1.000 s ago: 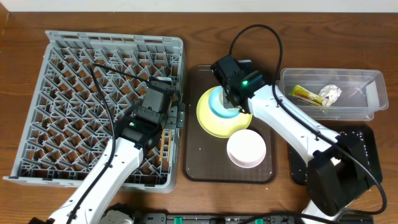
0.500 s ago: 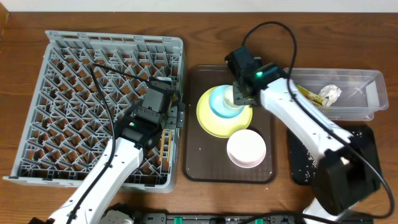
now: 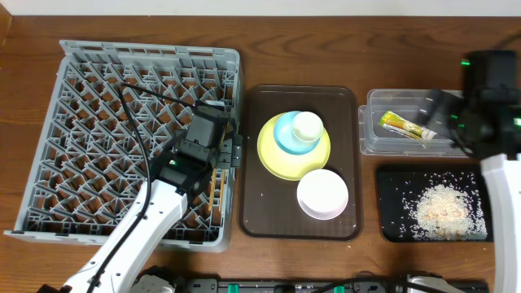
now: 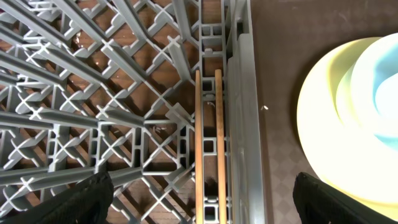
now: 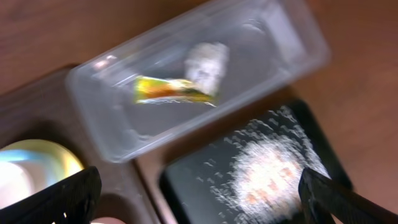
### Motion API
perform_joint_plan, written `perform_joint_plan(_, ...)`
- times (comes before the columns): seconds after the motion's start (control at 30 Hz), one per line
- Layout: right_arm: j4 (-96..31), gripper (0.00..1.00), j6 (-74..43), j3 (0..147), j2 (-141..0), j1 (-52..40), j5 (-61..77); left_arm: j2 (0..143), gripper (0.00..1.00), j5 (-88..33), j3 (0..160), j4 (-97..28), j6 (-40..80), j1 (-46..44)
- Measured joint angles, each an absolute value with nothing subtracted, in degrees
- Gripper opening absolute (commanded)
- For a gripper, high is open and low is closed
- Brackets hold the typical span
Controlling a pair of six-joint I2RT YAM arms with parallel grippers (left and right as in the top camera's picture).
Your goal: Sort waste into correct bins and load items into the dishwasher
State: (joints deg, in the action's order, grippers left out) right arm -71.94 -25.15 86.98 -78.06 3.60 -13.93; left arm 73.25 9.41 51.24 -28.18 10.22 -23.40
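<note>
Brown wooden tabletop [image 3: 244,49] carries everything in the overhead view. At its left sits the grey dish rack [image 3: 146,50], with the chopsticks [image 3: 216,193] lying side by side along its right wall, probably because that narrow channel keeps thin sticks from slipping through the lattice. Beside it, the brown serving tray [image 3: 260,203] holds the yellow plate [image 3: 277,159], with the light blue bowl [image 3: 283,134] on the plate and the small white cup [image 3: 307,126] in or on the bowl. The white bowl [image 3: 322,194] sits just beside them. None of these dishes is loaded yet. To the right, the clear tub [image 3: 374,138] holds the snack wrapper [image 3: 400,124], and the black tray [image 3: 391,195] holds the rice scraps [image 3: 444,207]. Dry litter and food appear to be kept apart. The right arm [image 3: 488,122] hangs, blurred, over the tub's far end.

From the left wrist, the left gripper [image 4: 205,202] is spread wide above the chopsticks, gripping nothing. It looks like a finished drop, with the plate's rim in view to the right.

From the right wrist (a smeared picture), the right gripper [image 5: 199,205] is also spread wide and empty. The crumpled tissue [image 5: 208,62] lies against the wrapper inside the tub, and the rice is heaped in the black tray below it.
</note>
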Motion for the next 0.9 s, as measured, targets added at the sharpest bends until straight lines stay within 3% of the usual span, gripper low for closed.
perform_joint_plan(0.23, -72.8, 0.99, -25.1, 87.0, -78.0, 9.8, -14.0, 73.3, 0.93, 9.4, 51.2, -28.1, 10.2, -23.4)
perform_joint_plan(0.3, -72.8, 0.99, -25.1, 87.0, -78.0, 10.1, -13.9, 73.3, 0.93, 9.4, 51.2, -28.1, 10.2, -23.4)
perform_joint_plan(0.33, -72.8, 0.99, -25.1, 87.0, -78.0, 10.1, -13.9, 73.3, 0.98, 9.4, 51.2, -28.1, 10.2, -23.4)
perform_joint_plan(0.63, -72.8, 0.99, -25.1, 87.0, -78.0, 10.2, -13.9, 73.3, 1.00, 5.9, 51.2, -25.9, 10.5, -23.4)
perform_joint_plan(0.77, -72.8, 0.99, -25.1, 87.0, -78.0, 10.2, -13.9, 73.3, 0.88, -3.4, 51.8, -25.1, 11.6, -23.4)
perform_joint_plan(0.9, -72.9, 0.99, -25.1, 87.0, -78.0, 10.2, -13.9, 73.3, 0.85, -8.3, 58.2, -31.6, 13.7, -24.6)
